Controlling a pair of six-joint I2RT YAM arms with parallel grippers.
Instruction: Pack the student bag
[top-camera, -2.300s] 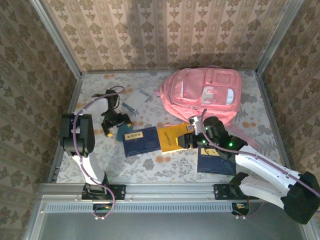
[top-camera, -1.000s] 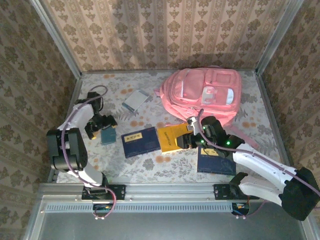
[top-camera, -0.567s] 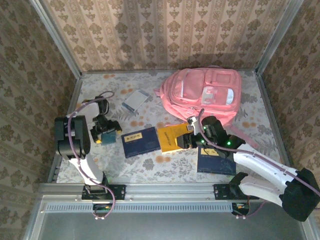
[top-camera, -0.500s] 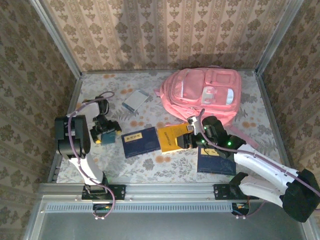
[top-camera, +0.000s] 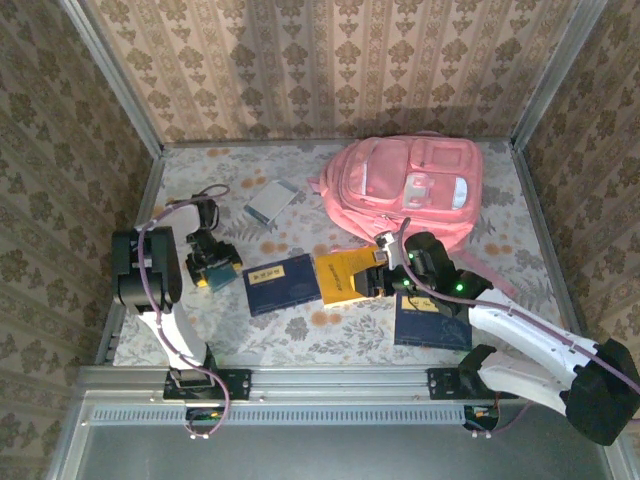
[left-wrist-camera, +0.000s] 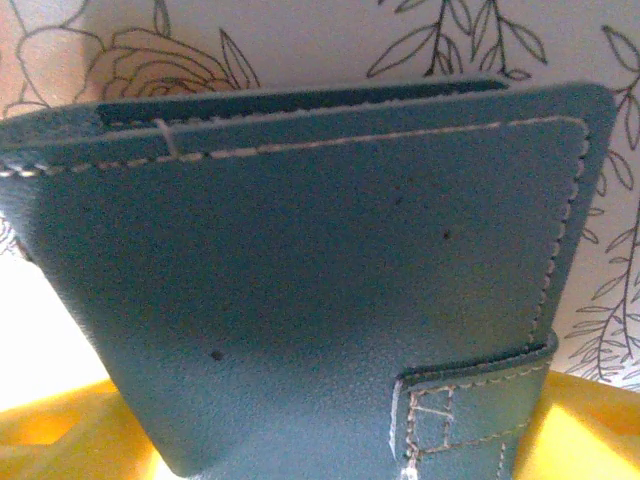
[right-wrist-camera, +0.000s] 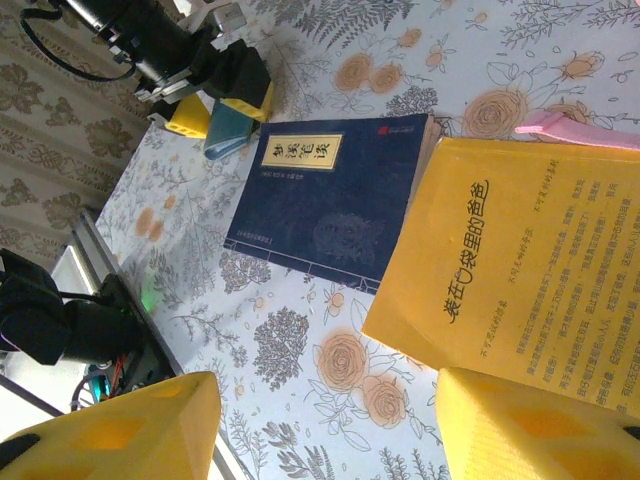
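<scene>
Nothing looked packed: student bag (top-camera: 410, 190) lay beyond the right gripper (right-wrist-camera: 325, 395), jaws apart and empty, yellow book (right-wrist-camera: 520, 270) just ahead. The left gripper (top-camera: 215, 266) straddled a teal wallet (left-wrist-camera: 300, 280); I could not tell whether it was gripped.

A teal leather wallet (left-wrist-camera: 320, 270) with pale stitching along its edges sits between the jaws and spans nearly the whole gap. Its strap tab (left-wrist-camera: 470, 385) is low down, close to one jaw. The yellow pads (left-wrist-camera: 60, 435) show at its two lower corners, though whether they press on it cannot be told, and the floral tabletop (left-wrist-camera: 300, 40) lies beyond the jaws.
</scene>
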